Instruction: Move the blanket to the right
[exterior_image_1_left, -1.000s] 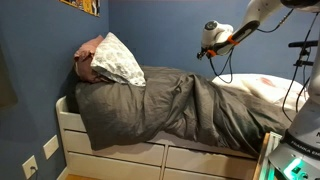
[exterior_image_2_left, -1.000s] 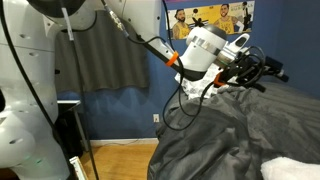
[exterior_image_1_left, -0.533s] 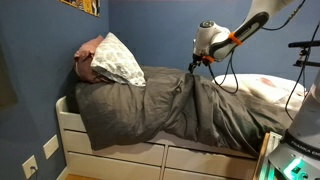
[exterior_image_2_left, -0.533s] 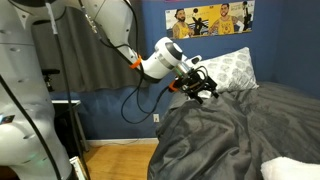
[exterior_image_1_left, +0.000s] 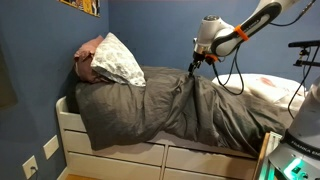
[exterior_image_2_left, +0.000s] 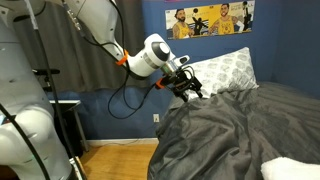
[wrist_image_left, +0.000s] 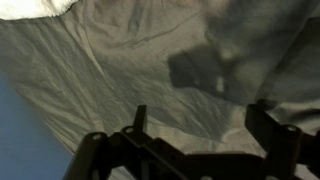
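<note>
Your gripper (exterior_image_1_left: 192, 66) hangs just over a raised fold of the wrinkled dark grey blanket (exterior_image_1_left: 150, 105), toward the bed's near long edge. The blanket covers the bed from the patterned pillow (exterior_image_1_left: 118, 58) at the head end and drapes over the near edge above the white drawers (exterior_image_1_left: 120, 155). In the wrist view the fingers (wrist_image_left: 140, 118) stand wide apart, gripping nothing, with only blanket fabric between them; you cannot tell whether the tips touch the cloth.

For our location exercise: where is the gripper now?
In an exterior view, the gripper sits at the raised ridge of the blanket, near the patterned pillow.
</note>
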